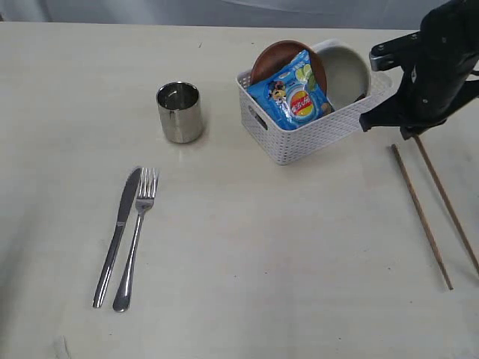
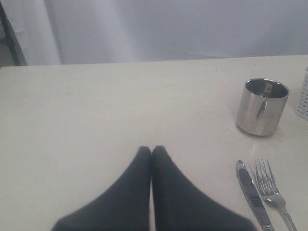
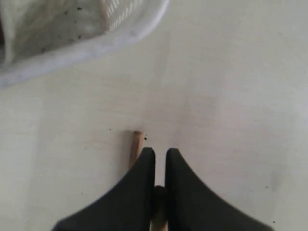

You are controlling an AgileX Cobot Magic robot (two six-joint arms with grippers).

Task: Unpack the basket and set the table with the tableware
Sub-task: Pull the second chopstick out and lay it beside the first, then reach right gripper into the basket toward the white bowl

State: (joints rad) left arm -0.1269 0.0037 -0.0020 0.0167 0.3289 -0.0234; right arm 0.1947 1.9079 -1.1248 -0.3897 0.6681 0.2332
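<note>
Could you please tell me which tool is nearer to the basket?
Right. The right tool hangs just beside the basket's end, holding a chopstick; the left tool is farther off, beyond the cup.

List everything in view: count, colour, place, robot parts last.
table: one, cream, beneath everything
basket: one, white, on the table
plate: one, reddish-brown, leaning in the basket
chip bag: one, blue, against the plate
bowl: one, off-white, in the basket
cup: one, steel, left of basket
knife: one, steel, left of the fork
fork: one, steel, nearer than the cup
chopsticks: two, brown, right of basket, one on table, one in right gripper
left gripper: one, black, shut, near the knife
right gripper: one, black, at the chopsticks' ends
</note>
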